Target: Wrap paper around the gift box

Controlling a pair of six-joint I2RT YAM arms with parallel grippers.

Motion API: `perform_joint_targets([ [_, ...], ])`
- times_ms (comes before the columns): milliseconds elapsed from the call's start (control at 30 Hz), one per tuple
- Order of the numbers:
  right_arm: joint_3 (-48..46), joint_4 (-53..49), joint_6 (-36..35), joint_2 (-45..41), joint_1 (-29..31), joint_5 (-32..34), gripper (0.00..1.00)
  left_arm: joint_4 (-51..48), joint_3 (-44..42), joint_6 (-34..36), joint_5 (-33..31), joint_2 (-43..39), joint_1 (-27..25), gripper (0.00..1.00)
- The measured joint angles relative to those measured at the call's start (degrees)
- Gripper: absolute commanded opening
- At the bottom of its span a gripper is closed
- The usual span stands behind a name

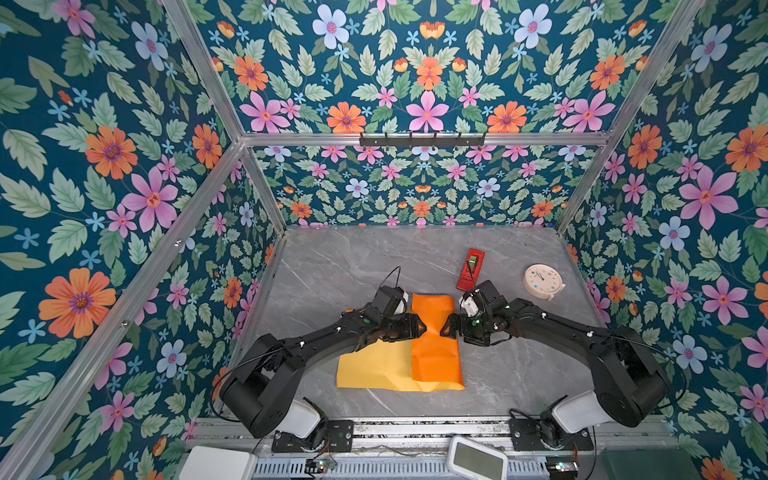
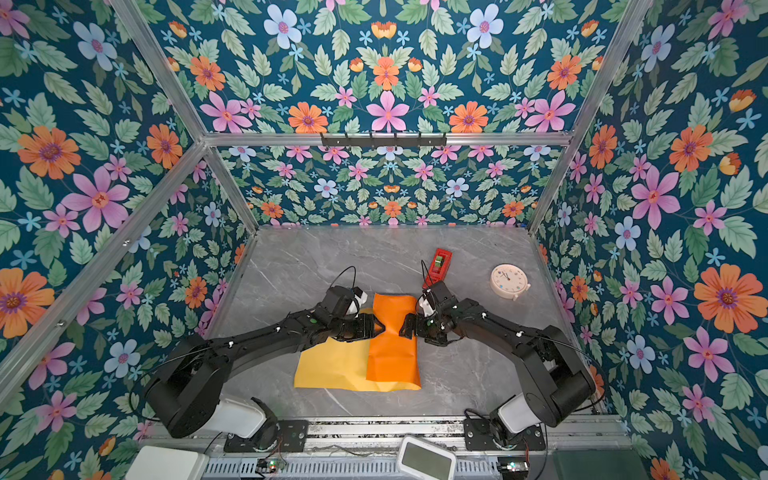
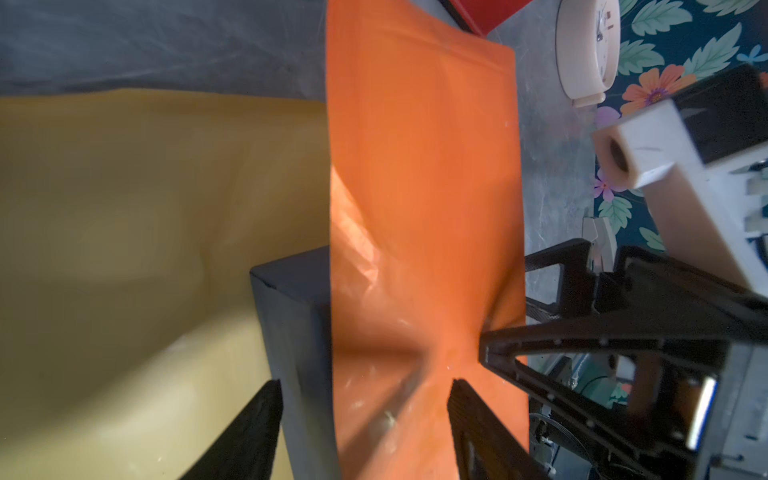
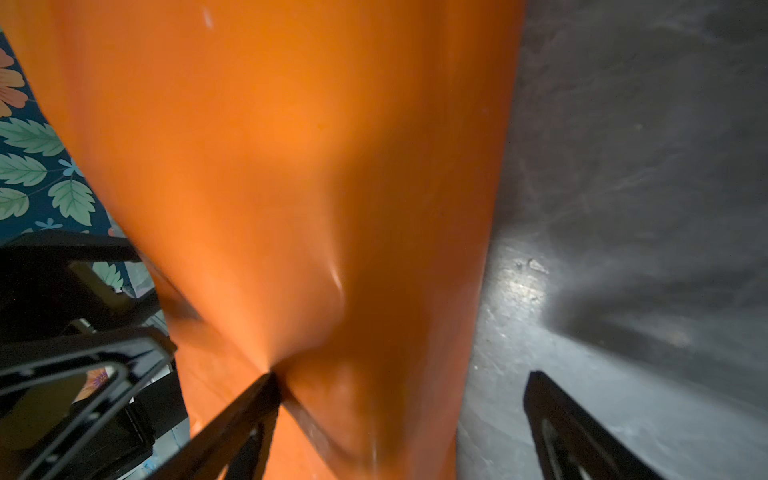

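— Black fingers first: how does the left gripper stand?
— Spread, with a corner of the gift box and the orange flap over it between the fingers. Nothing is pinched.
— And the right gripper?
— Spread too, facing the left one across the box. One fingertip dents the orange face of the paper; the other hangs over bare table.
— Where is the box itself?
— Under the orange flap, between the two grippers. Both top views hide it; only the left wrist view shows its dark blue corner.
— The rest of the sheet?
— Its yellow face lies flat on the box's left-arm side. The orange strip narrows at the box.
— Anything else?
— A red tape dispenser lies past the box's far side, near the right gripper, and a pale round clock even farther from the box.
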Motion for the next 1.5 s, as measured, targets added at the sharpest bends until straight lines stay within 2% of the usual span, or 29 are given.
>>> perform_joint_targets([
  [333, 4.1, -4.0, -2.6, 2.1, 0.2, 1.0, 0.92, 1.6, -0.8, -1.5, 2.6, 1.9, 0.0, 0.38],
  [667, 8.5, -9.2, -6.0, 1.1, -1.1, 1.4, 0.92, 6.5, -3.8, -3.0, 2.3, 1.5, 0.0, 0.29],
  [800, 7.8, -9.9, -5.5, -0.2, -1.3, -0.5, 0.84, 6.8, -4.0, -3.0, 2.1, 1.3, 0.0, 0.25],
  [1067, 5.4, -8.6, 0.4, 0.3, -1.5, -2.9, 0.67, 7.6, -4.5, -3.1, 1.8, 0.9, 0.0, 0.20],
  [1167, 4.6, -8.5, 0.5, 0.4, -1.5, -2.9, 0.64, 7.6, -4.5, -3.1, 1.8, 0.8, 0.0, 0.22],
  [1267, 4.1, -7.5, 1.3, 1.2, -1.5, -3.0, 0.64, 7.4, -4.3, -3.2, 1.7, 0.6, -0.1, 0.32],
  [1433, 2.8, -4.5, 1.3, 1.8, -1.5, -4.6, 0.64, 4.4, -3.7, -3.4, 0.0, -0.7, 0.0, 0.56],
  [1500, 2.3, -3.1, 1.3, 2.1, -1.2, -5.0, 0.64, 3.0, -3.2, -3.5, -0.7, -1.2, 0.0, 0.61],
])
